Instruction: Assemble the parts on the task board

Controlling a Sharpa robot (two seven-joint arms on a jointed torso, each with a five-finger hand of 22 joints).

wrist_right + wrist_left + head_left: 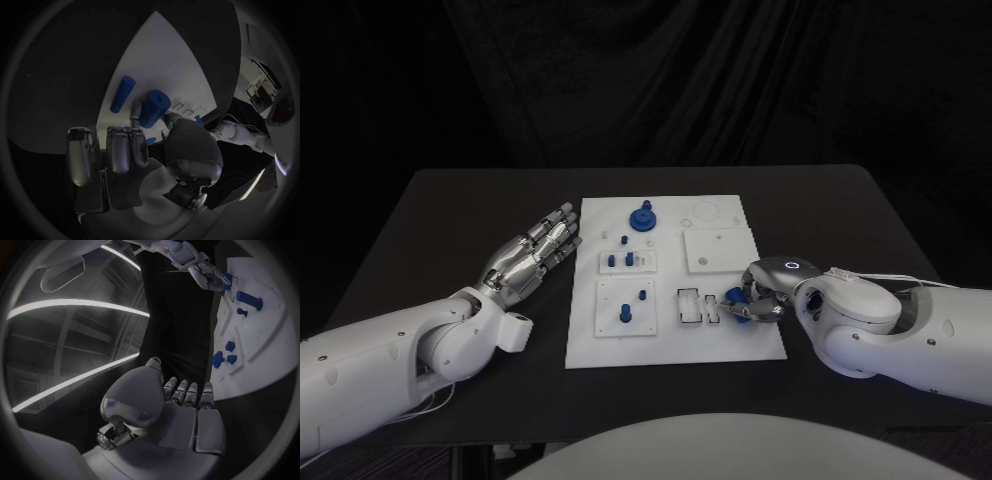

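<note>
Right hand [759, 296] pinches a blue part [154, 108] at the task board [733, 345] right edge; left hand [531, 254] hovers open, fingers apart, above bare tabletop [459, 215] beside it.

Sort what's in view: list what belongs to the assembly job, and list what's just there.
Belongs to the job:
- task board
- blue parts on it, such as the round knob
- blue cylinder pinched by the right robot hand

Just there:
- black table
- left robot hand, open, beside the board, holding nothing
</note>
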